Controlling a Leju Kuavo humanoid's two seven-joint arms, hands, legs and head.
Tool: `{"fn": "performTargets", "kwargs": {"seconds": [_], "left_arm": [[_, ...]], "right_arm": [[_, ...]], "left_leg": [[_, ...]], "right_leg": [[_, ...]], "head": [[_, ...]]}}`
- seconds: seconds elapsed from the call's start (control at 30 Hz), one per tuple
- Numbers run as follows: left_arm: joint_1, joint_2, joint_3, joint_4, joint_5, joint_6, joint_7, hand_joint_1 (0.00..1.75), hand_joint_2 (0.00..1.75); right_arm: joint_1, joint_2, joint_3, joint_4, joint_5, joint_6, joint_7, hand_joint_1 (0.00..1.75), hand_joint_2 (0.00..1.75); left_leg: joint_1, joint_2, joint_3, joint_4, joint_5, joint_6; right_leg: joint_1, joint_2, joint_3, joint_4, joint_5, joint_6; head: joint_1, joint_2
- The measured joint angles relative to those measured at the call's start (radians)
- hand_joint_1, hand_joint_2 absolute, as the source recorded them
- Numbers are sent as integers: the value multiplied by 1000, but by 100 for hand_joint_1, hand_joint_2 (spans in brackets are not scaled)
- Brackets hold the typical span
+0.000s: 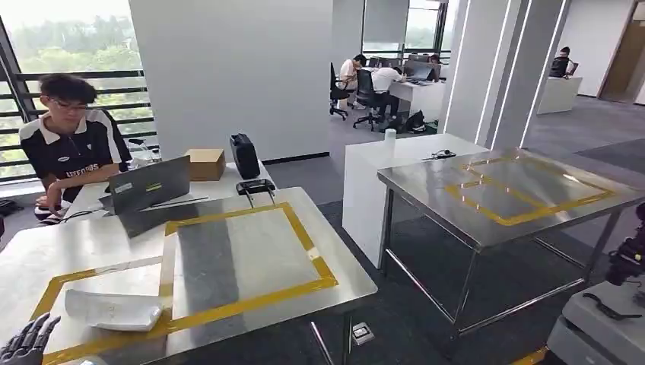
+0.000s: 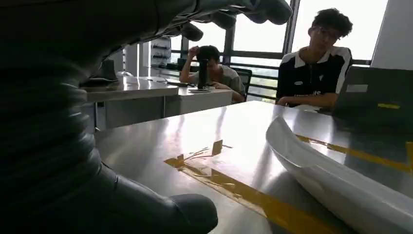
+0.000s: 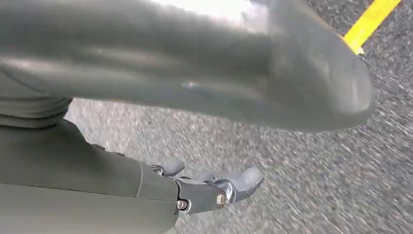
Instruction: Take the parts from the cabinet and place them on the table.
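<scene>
My left hand (image 1: 27,341) hangs at the near corner of the bench (image 1: 91,247), fingers spread apart and pointing up, holding nothing. In the left wrist view the thumb (image 2: 192,214) lies low over the steel top and the darker fingers (image 2: 263,9) arch above it, with open air between them.

The white part (image 1: 114,310) lies on the bench just beyond my left hand and slightly to its right, close but not touching it. It is a long, curved pale shell, resting across the near strip of the yellow tape outline (image 1: 251,300). From the left wrist it (image 2: 336,180) stretches away ahead of my thumb, its rim turned up.

My right hand (image 3: 214,187) hangs over grey carpet (image 3: 311,185). Its fingers are apart, lightly bent, and nothing is in them. A yellow floor strip (image 3: 372,19) runs past its far side.

Farther from my left hand, across the bench, a person (image 1: 68,148) sits behind an open laptop (image 1: 148,186). Beside the laptop stand a cardboard box (image 1: 205,163) and a black case (image 1: 245,155). Off to my right, well apart from both hands, is a second steel bench (image 1: 426,194) with its own yellow tape.
</scene>
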Motion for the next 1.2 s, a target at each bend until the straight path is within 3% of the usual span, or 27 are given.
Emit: {"fn": "performTargets", "kwargs": {"seconds": [0.03,0.07,0.1,0.17,0.2,0.23,0.27,0.33,0.37,0.4,0.43,0.53,0.57,0.63,0.67,0.7,0.73,0.8,0.87,0.9,0.93,0.97,1.03,1.07,1.1,1.13,1.2], "left_arm": [[4,3,-1,-4,4,-1,-6,0,175],[8,4,-2,-5,10,-2,-11,0,175],[8,8,-2,-5,14,-2,-12,0,175],[7,9,-8,-3,24,-1,-17,0,175],[10,9,-10,1,34,0,-22,0,175],[13,9,-11,4,45,4,-34,0,175],[13,10,-11,9,57,8,-47,0,175],[9,10,-11,15,70,13,-63,0,175],[2,8,-15,21,72,14,-63,0,175],[-13,-3,-25,31,70,14,-63,0,175],[-14,-5,-31,35,64,14,-59,0,175],[-13,-32,-50,52,51,21,-40,0,175],[-18,-40,-56,58,50,24,-34,0,175],[-21,-50,-63,62,50,28,-31,0,175],[-21,-54,-64,64,50,31,-31,0,175],[-21,-55,-68,66,50,32,-31,0,175],[-21,-58,-70,68,50,33,-31,0,175],[-15,-61,-72,74,60,42,-32,0,175],[3,-63,-72,75,78,77,-34,0,175],[13,-64,-72,74,86,98,-40,0,175],[23,-67,-72,74,92,113,-43,0,175],[30,-72,-72,75,92,122,-45,0,175],[48,-84,-72,76,92,138,-45,0,175],[61,-85,-72,76,94,144,-45,0,175],[78,-88,-72,76,103,150,-45,0,175],[93,-88,-72,76,113,155,-45,0,175],[132,-94,-70,73,137,167,-45,0,175]], "right_arm": [[1,0,0,0,0,-3,-17,0,0],[0,3,0,0,0,-5,-31,0,0],[0,3,0,0,0,-8,-40,0,0],[0,3,0,0,-3,-7,-69,0,0],[-1,3,0,0,-3,-7,-76,0,0],[-1,3,0,0,-3,-8,-82,0,0],[-1,2,0,0,-2,-8,-85,0,0],[-2,0,0,0,-15,-15,-83,0,0],[-4,-3,-1,0,-26,-20,-75,0,0],[-4,-13,-3,-2,-31,-21,-63,0,0],[-5,-10,-3,-2,-31,-23,-52,0,0],[-4,-16,-3,-3,-29,-29,-28,0,0],[-2,-18,-3,-3,-29,-32,-25,0,0],[0,-18,-3,-3,-29,-38,-25,0,0],[0,-18,-3,-3,-29,-38,-25,0,0],[-1,-19,-3,-3,-29,-39,-25,0,0],[-1,-21,-3,-3,-30,-40,-25,0,0],[0,-23,-3,-3,-28,-43,-31,0,0],[0,-26,-3,-3,-20,-46,-33,0,0],[-1,-29,-3,-4,-16,-49,-32,0,0],[-1,-32,-3,-4,-14,-53,-29,0,0],[0,-32,-3,-4,-12,-60,-24,0,0],[2,-36,-3,-4,-2,-72,-7,0,0],[5,-37,-2,-4,1,-76,-2,0,0],[3,-37,-2,-4,8,-78,3,0,0],[4,-38,-1,-4,10,-78,5,0,0],[10,-40,-1,-5,17,-76,8,0,0]], "left_leg": [[-4,-1,0,-7,9,-7],[0,-3,-11,1,-7,-9],[-1,-5,-22,32,-52,-13],[5,-7,-63,176,-150,-25],[10,-7,-79,244,-181,-31],[14,-7,-81,278,-184,-38],[19,-7,-62,268,-166,-45],[29,-6,28,141,-103,-58],[37,-5,82,53,-93,-69],[25,-11,106,26,-126,-71],[24,-21,90,36,-106,-46],[23,-18,68,37,-100,-19],[25,-16,58,36,-92,-4],[23,-14,40,36,-77,11],[21,-12,28,36,-68,15],[17,-10,17,36,-60,18],[13,-8,6,37,-51,21],[9,-8,-13,37,-36,20],[8,-8,-25,37,-23,16],[9,-6,-27,37,-16,14],[7,-6,-29,35,-8,7],[11,-6,-25,27,0,2],[13,-9,-24,14,20,-11],[6,-10,-25,3,30,-21],[10,-11,-36,15,1,-21],[9,-11,-46,51,-54,-22],[11,-10,-76,190,-164,-29]], "right_leg": [[-7,-1,0,-16,14,-6],[-15,-7,3,-32,31,-3],[-16,-6,-2,-38,41,-12],[-19,-7,-20,-36,55,-13],[-19,-7,-29,-34,60,-11],[-21,-7,-40,-30,65,-9],[-24,-7,-52,-22,69,-4],[-35,-7,-77,0,73,4],[-38,-7,-89,15,72,13],[-36,-7,-104,22,75,25],[-33,-8,-110,27,78,31],[-33,-3,-123,31,99,44],[-37,-3,-130,39,88,50],[-37,-3,-160,116,-2,58],[-37,-3,-186,199,-59,60],[-37,-3,-205,269,-97,59],[-36,-3,-212,320,-115,56],[-31,-2,-169,299,-75,46],[-22,0,-46,133,-10,29],[-17,4,3,48,-34,20],[-14,5,23,16,-43,22],[-9,6,19,23,-28,24],[-7,5,9,11,-21,16],[-15,4,6,-6,-4,7],[-20,-1,8,-17,13,3],[-21,0,-2,-21,24,-3],[-21,1,-26,-19,43,-6]], "head": [[0,0],[-1,0],[-2,0],[-1,0],[-1,0],[-1,0],[-1,0],[-1,0],[-1,0],[-3,0],[2,0],[4,0],[4,0],[4,0],[5,0],[5,0],[5,0],[5,0],[5,0],[5,0],[5,0],[5,0],[5,0],[4,0],[4,0],[2,0],[2,0]]}}
